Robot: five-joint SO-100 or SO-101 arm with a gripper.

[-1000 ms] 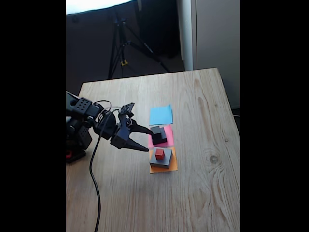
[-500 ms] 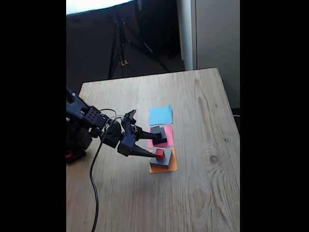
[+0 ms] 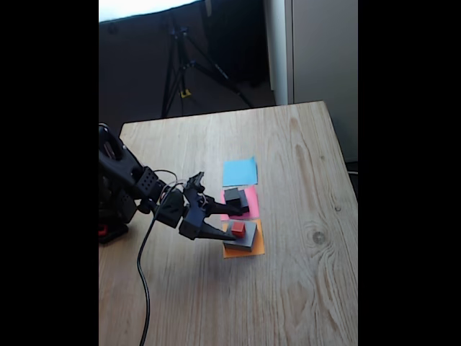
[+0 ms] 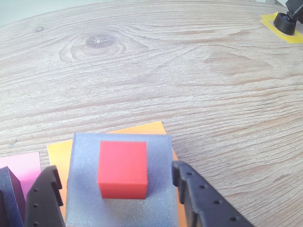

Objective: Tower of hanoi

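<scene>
A wide flat grey block (image 3: 247, 238) lies on the orange paper square (image 3: 243, 251), with the tiny red cube (image 3: 238, 229) on top of it. The medium black block (image 3: 240, 204) sits on the pink paper (image 3: 252, 196), and a small dark grey block (image 3: 232, 194) seems to rest on it. My gripper (image 3: 234, 223) reaches in from the left and is open. In the wrist view, the gripper (image 4: 113, 169) has one finger on each side of the red cube (image 4: 122, 168), both clear of it, low over the grey block (image 4: 156, 156). The black block's corner (image 4: 9, 198) shows at the lower left.
A blue paper square (image 3: 239, 171) lies bare beyond the pink one. The arm's base (image 3: 115, 209) and its cable (image 3: 140, 288) occupy the table's left side. A black foot on yellow tape (image 4: 284, 21) sits at the far corner in the wrist view. A tripod (image 3: 184, 65) stands behind the table.
The gripper has moved forward and down, from left of the blocks to either side of the red cube, still open. The blocks have not moved.
</scene>
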